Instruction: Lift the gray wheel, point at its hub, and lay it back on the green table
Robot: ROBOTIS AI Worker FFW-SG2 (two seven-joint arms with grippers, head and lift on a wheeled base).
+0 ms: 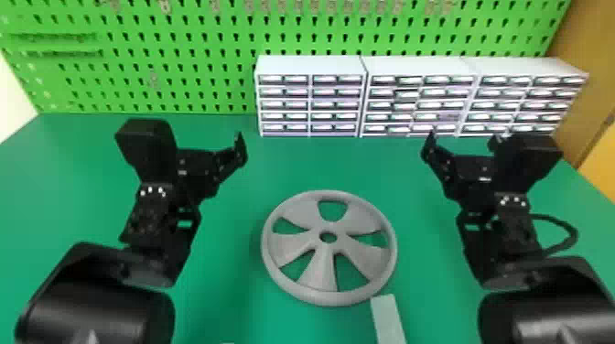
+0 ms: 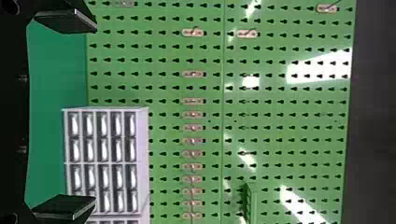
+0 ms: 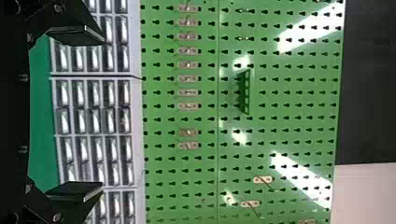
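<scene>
The gray wheel point(image 1: 304, 208) lies flat on the green table point(image 1: 219, 292), its hub point(image 1: 328, 236) facing up, between the two arms. Left of the wheel and higher in the head view is my left gripper point(image 1: 240, 148); in the left wrist view this gripper point(image 2: 95, 114) has its fingers wide apart with nothing between them. My right gripper point(image 1: 428, 146) stands to the wheel's right, above the table; its fingers are likewise spread around nothing in the right wrist view, where the gripper point(image 3: 103, 112) faces the pegboard.
White drawer cabinets point(image 1: 311, 66) line the table's back right, before a green pegboard point(image 1: 183, 59) with small hooks. A pale rectangular block point(image 1: 388, 320) lies just below the wheel's lower right rim in the head view.
</scene>
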